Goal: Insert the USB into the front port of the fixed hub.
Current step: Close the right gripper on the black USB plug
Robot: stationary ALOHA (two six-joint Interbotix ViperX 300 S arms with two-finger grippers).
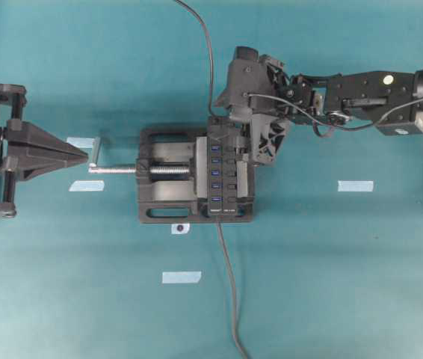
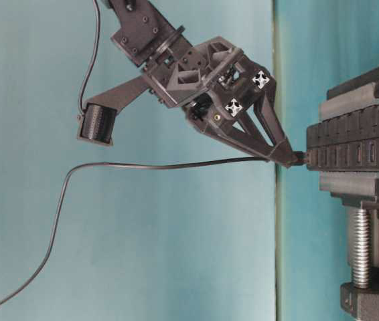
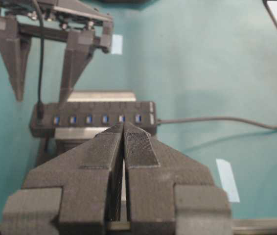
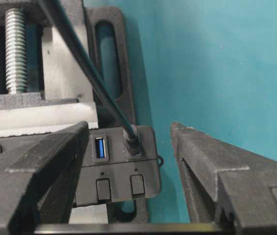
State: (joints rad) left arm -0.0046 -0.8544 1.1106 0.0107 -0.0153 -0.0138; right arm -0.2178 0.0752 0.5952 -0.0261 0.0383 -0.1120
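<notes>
Nearest, in the right wrist view: right gripper (image 4: pixel 130 128) released, jaws standing wide to either side of the USB (image 4: pixel 132 139), touching neither it nor its cable (image 4: pixel 80 58). Grasping nothing.

Just beyond: USB upright in the end port of the fixed hub (image 4: pixel 116 183), next to an empty blue port. Seemingly pushed home, though depth of seating hard to judge from here.

To finish well: check for a plug that sits square and not tilted. If a last press is needed, close evenly on the plug body, not on the cable, and push straight along the port's axis. Otherwise draw away along the cable's line, with jaws kept wide enough to avoid snagging it or tugging the plug loose.

Further off: hub clamped in the black vise (image 1: pixel 168 176), screw handle (image 1: pixel 118 170) pointing toward the other arm.

Farthest: left gripper (image 1: pixel 84 155) clenched on nothing, parked well apart from the hub; best left there.
</notes>
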